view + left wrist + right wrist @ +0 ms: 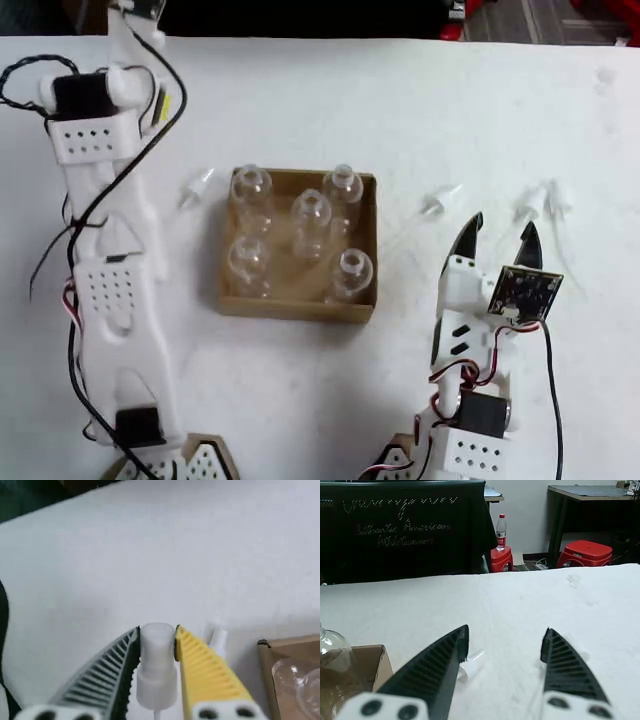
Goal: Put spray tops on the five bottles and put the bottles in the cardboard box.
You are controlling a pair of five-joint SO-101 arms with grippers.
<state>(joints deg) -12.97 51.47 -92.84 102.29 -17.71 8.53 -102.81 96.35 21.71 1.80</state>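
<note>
1. The cardboard box [300, 308] sits at the centre of the high view on the white desk [400, 100].
2. Five clear bottles [311, 212] stand upright inside the box with their necks open. Two are at the top, one is in the middle and two are at the bottom.
3. The left arm [100, 290] runs along the left edge of the high view.
4. The left hand [156, 630] is clamped on a white spray top [157, 680]. Its grey and yellow fingers press opposite sides of the cap.
5. A loose spray top [197, 187] lies on the desk just beside the box's left wall, left of centre in the high view.
6. Three further spray tops lie on the desk to the right of the box, right of centre in the high view. One [438, 203] is near the box and two [527, 208] [555, 198] are farther right.
7. The right hand [502, 228] is at the lower right of the high view. Its black fingers are apart and grip nothing, and their tips are near the spray tops on the right.
</note>
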